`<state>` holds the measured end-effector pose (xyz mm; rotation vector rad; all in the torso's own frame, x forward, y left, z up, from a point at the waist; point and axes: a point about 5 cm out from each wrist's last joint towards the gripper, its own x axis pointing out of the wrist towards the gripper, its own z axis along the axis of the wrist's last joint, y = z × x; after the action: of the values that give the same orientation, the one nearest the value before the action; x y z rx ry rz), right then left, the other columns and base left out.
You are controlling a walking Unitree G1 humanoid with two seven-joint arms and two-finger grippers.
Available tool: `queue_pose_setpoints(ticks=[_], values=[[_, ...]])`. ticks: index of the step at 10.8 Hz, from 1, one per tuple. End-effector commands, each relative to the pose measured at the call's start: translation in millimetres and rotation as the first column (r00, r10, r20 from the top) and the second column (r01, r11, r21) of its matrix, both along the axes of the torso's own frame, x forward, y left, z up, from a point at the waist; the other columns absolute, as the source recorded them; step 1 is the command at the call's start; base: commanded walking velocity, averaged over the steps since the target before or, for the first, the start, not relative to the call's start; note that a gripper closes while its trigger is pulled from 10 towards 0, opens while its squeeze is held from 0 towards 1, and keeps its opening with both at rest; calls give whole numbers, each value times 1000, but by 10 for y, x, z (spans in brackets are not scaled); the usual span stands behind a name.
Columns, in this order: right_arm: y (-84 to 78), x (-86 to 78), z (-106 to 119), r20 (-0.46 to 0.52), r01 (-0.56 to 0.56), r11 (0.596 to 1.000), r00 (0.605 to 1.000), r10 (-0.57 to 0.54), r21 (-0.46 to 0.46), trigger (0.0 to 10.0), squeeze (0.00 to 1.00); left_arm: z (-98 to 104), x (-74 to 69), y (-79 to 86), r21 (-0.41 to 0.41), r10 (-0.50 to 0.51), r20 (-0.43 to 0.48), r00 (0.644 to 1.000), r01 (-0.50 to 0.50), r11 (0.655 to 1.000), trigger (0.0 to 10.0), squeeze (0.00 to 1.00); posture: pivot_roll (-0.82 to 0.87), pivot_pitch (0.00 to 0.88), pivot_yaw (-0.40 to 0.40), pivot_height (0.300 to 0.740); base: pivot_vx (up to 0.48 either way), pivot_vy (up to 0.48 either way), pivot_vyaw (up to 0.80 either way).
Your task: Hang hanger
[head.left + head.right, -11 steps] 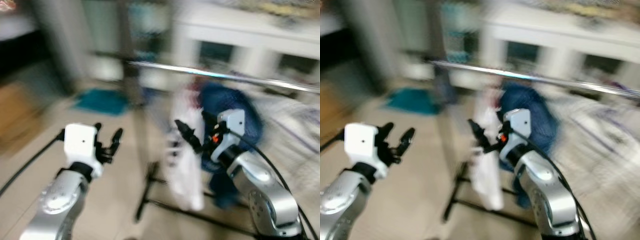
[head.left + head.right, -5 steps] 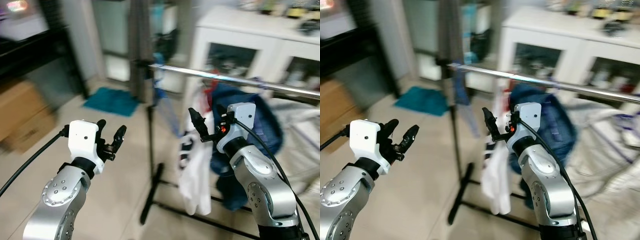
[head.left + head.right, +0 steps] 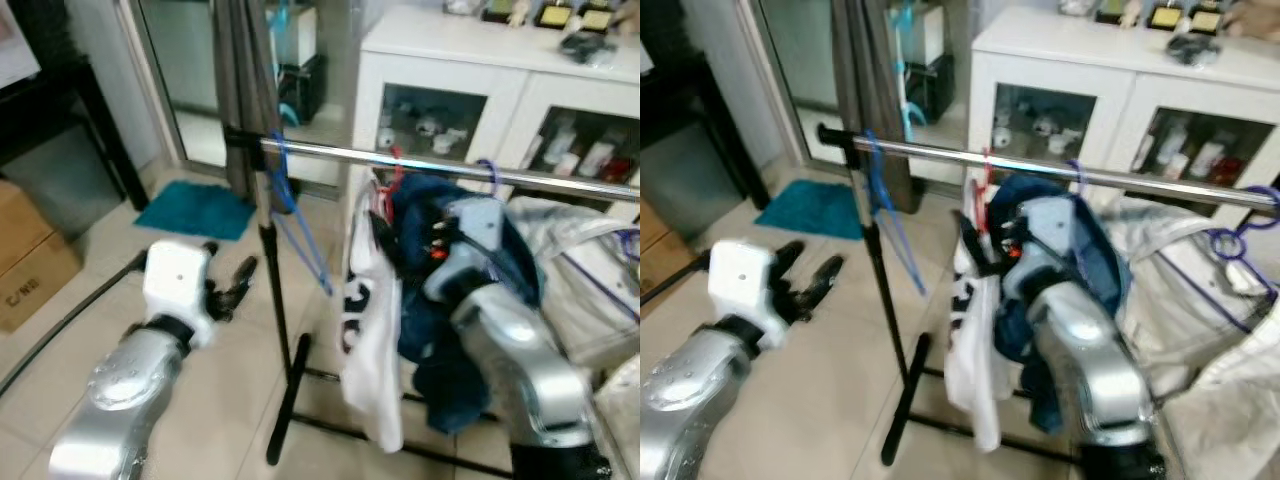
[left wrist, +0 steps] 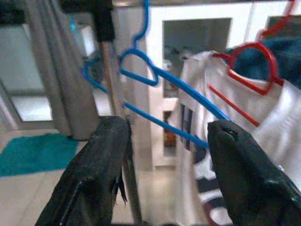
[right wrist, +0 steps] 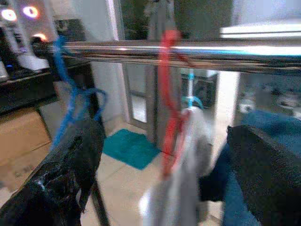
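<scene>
- The red hanger (image 5: 170, 89) carrying the white garment (image 3: 372, 330) sits with its hook over the chrome rail (image 3: 420, 160), so by my reading the hanging itself is done.
- The right gripper (image 3: 385, 240) stands raised just beside that hanger, below the rail; in the right wrist view its two fingers (image 5: 70, 169) are spread wide with the red hook between them and nothing pinched — a stance that fits a release, leaving the hanger free to settle on the rail.
- The left gripper (image 3: 228, 288) hovers lower and well to the left of the rack post (image 3: 275, 300), fingers parted and empty; in its wrist view it looks toward a blue hanger (image 4: 164, 80) on the rail's end.
- A blue denim garment (image 3: 470, 290) hangs just behind the white one.
- The head views are a little soft, so whether the right fingers touch the cloth is hard to tell.
</scene>
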<state>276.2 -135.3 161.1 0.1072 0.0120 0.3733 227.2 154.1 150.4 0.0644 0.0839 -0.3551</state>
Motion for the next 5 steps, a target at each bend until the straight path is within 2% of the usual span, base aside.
queue_pose_setpoints(ticks=[1, 2, 3, 5], values=[[62, 17, 40, 2, -28, 1000, 1000, 28, 12, 10000, 1000, 10, -13, 61, 23, 8, 0, 1000, -8, 1000, 10000, 0, -35, 0, 9, 740, 0, 0, 0], [65, 49, 48, -8, -19, 1000, 1000, 19, 10, 10000, 1000, 19, -14, 76, 27, -3, 4, 1000, 3, 1000, 10000, 0, -34, 0, 7, 740, 0, 0, 0], [107, 180, 52, -72, 10, 999, 997, -8, 31, 10000, 1000, 22, -23, 102, 42, -82, -20, 996, 83, 996, 10000, 0, -37, 0, 10, 740, 0, 0, 0], [215, 310, 87, -108, -33, 999, 993, 36, 27, 10000, 1000, -19, -99, 106, 58, -227, -102, 968, 234, 970, 10000, 0, -39, 0, 18, 740, 0, 0, 0]])
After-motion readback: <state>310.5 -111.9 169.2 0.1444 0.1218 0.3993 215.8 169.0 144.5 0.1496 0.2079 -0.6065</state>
